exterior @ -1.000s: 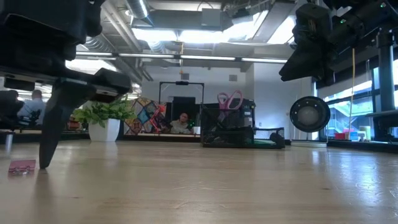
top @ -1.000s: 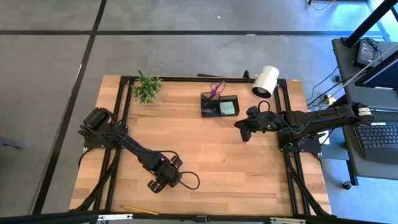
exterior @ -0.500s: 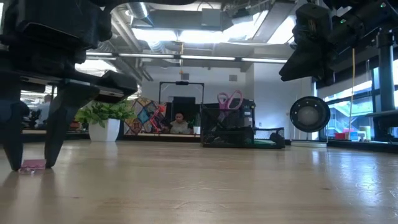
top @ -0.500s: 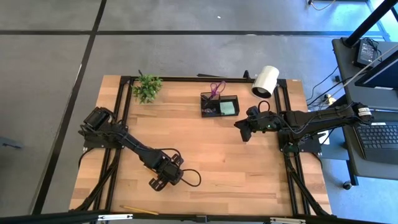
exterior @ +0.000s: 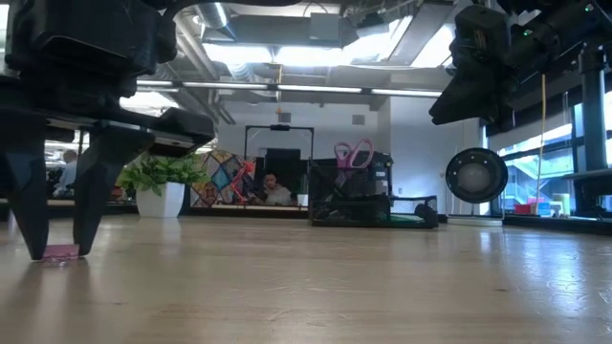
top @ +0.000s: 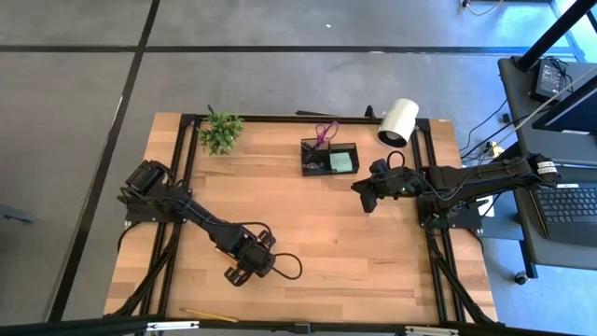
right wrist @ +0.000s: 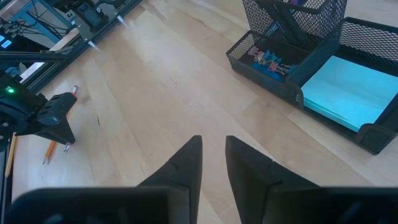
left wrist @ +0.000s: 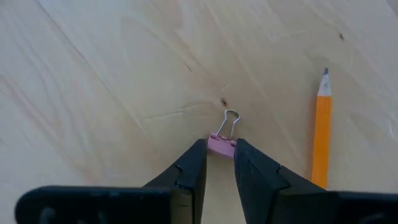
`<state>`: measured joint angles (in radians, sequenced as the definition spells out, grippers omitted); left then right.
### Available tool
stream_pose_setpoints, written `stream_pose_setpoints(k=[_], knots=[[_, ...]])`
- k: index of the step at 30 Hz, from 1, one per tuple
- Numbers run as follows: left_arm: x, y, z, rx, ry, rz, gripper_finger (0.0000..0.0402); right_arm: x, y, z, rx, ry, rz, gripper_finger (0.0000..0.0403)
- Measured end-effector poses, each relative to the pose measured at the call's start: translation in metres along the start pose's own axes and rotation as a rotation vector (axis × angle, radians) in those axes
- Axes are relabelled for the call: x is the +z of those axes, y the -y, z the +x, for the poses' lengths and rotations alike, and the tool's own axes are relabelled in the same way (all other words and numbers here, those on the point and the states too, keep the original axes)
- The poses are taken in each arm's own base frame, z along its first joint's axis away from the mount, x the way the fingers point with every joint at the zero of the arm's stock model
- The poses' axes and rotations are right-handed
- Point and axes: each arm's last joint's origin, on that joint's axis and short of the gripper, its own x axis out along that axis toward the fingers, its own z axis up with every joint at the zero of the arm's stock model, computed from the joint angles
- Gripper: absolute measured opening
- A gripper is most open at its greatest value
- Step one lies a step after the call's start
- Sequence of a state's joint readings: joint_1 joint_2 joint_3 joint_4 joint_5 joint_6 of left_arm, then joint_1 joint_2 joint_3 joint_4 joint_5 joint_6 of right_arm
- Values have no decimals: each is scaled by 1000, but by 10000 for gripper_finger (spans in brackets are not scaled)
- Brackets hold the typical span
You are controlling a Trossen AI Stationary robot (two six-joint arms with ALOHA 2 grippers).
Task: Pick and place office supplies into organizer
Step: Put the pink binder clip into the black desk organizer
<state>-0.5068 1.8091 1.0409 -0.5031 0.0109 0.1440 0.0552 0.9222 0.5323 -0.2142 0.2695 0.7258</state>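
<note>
Small pink binder clip [left wrist: 221,145], wire handle pointing away from the wrist, flat on the tabletop [top: 317,233] near the front-left part, caught between the two fingertips of the left gripper [left wrist: 217,151]. Fingers close on either side of the clip and touching it, clamped or nearly so; clip not lifted, resting on the wood in the low view [exterior: 60,253]. Orange pencil [left wrist: 321,134] just beside, apart from the clip, tip pointing away. Left gripper [top: 239,273] lowered to the surface, arm reaching in from the left edge.

Further off, at the far middle of the tabletop, black mesh organizer [top: 329,158]: purple-handled scissors [top: 324,133] standing in the taller part, light-green sticky-note pad [top: 341,162] lying in the wide tray, a few coloured clips [right wrist: 266,59] in the small low compartment.

Right gripper [top: 367,194] hovering above the tabletop just right of the organizer, holding nothing, fingers [right wrist: 183,163] drawn near each other with a narrow gap.

Small green plant [top: 220,132] at the far left corner, white cylinder [top: 397,121] at the far right. Another yellow pencil [top: 207,315] along the near edge.
</note>
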Motion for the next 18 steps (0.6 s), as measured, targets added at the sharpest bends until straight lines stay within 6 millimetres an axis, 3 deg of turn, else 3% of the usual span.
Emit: stream_pose_setpoints(k=[7, 18], knots=[[-1, -8, -1, -4, 4, -51, 70, 0, 0, 0, 0, 0, -1, 76], [-2, -40, -34, 100, 96, -144, 70, 0, 0, 0, 0, 0, 3, 76]])
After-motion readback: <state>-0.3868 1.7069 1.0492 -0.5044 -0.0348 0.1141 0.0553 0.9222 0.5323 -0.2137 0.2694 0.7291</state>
